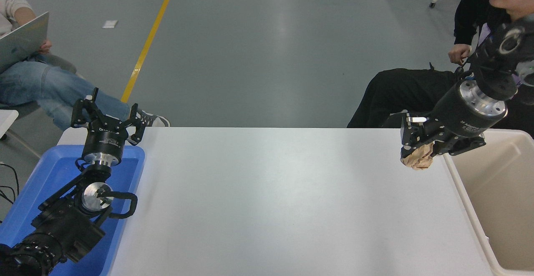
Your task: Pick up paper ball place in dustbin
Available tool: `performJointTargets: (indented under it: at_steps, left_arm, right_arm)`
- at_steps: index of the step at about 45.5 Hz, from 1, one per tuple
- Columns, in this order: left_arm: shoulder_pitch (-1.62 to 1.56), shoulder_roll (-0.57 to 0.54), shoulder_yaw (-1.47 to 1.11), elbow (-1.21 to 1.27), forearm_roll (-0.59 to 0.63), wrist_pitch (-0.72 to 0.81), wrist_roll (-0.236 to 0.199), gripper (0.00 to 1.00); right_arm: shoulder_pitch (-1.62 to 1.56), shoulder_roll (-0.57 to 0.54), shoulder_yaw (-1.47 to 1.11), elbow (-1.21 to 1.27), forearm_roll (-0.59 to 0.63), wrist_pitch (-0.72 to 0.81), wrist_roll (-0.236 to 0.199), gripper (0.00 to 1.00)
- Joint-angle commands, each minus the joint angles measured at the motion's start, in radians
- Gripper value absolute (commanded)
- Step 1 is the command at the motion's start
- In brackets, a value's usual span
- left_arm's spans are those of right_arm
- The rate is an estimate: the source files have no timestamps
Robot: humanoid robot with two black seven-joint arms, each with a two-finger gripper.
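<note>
The paper ball [419, 158] is a tan, wrinkled wad held in my right gripper [420, 154], which is shut on it and lifted well above the white table [271, 196] near its far right edge. The beige dustbin [463, 192] stands at the right edge of the picture, just right of the gripper; the ball hangs left of its rim, outside the bin. My left gripper [105, 111] is open and parked at the lower left, over the blue tray.
A blue plastic tray [50, 171] lies under the left arm. A person in black sits at the far right behind the right arm, hand [459, 53] lowered. Another person with a laptop [21, 38] sits at the far left.
</note>
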Motion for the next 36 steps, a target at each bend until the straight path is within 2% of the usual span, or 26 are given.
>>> performJointTargets:
  at_steps: [1, 13, 23, 30, 36]
  left_arm:
    - [0.000, 0.000, 0.000, 0.000, 0.001, -0.001, 0.000, 0.99]
    - [0.000, 0.000, 0.000, 0.001, 0.000, 0.000, 0.000, 0.99]
    - [0.001, 0.000, 0.002, 0.001, 0.000, 0.000, 0.000, 0.99]
    - [0.001, -0.001, 0.002, 0.000, 0.000, 0.000, -0.002, 0.99]
    - [0.001, -0.001, 0.002, 0.001, 0.000, 0.000, -0.002, 0.99]
  right_arm:
    - [0.098, -0.010, -0.042, 0.015, 0.027, 0.024, 0.001, 0.00]
    - [0.081, -0.021, -0.068, -0.005, 0.032, 0.024, -0.001, 0.00]
    - [0.019, -0.225, -0.095, -0.105, 0.001, 0.024, -0.003, 0.00]
    - [-0.098, -0.305, -0.111, -0.259, -0.069, 0.024, -0.003, 0.00]
    - [-0.300, -0.363, -0.056, -0.385, -0.081, 0.005, -0.001, 0.00]
